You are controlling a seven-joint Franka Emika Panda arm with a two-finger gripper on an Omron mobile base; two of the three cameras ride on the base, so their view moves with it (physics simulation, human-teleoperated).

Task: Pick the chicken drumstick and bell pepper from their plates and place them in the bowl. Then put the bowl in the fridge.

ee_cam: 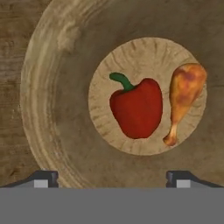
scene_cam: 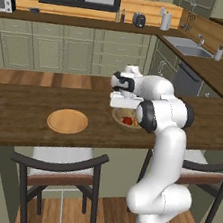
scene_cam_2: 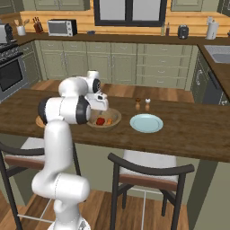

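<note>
We find the bowl [ee_cam: 48, 78] directly under the tool [ee_cam: 112, 177]; in the hand view its floor sits right of centre and its thick rim curves round the left side. Inside lie the pepper [ee_cam: 136, 108] and the drumstick [ee_cam: 183, 98], side by side and just apart, the drumstick's thick end up and its bone end down in that view. Both foods are in, so we judge the filling step done and the bowl itself the next thing to take.

The tool's two tips [ee_cam: 43, 178] stand wide apart at the lower edge of the hand view, clamped on nothing, and they straddle the bowl's floor rather than its wall. We judge that a hold on the bowl calls for a shift sideways, so that one tip falls inside the rim and one outside; the nearest stretch of rim lies to the left in the hand view.

From the base views, the bowl [scene_cam_2: 115, 119] rests on the wooden surface [scene_cam_2: 188, 130], between the wooden plate [scene_cam: 67, 121] and the teal plate [scene_cam_2: 146, 123]. Both plates are bare. Two small shakers [scene_cam_2: 142, 104] stand behind the teal plate, near enough to the bowl's lift path to be watched.
</note>
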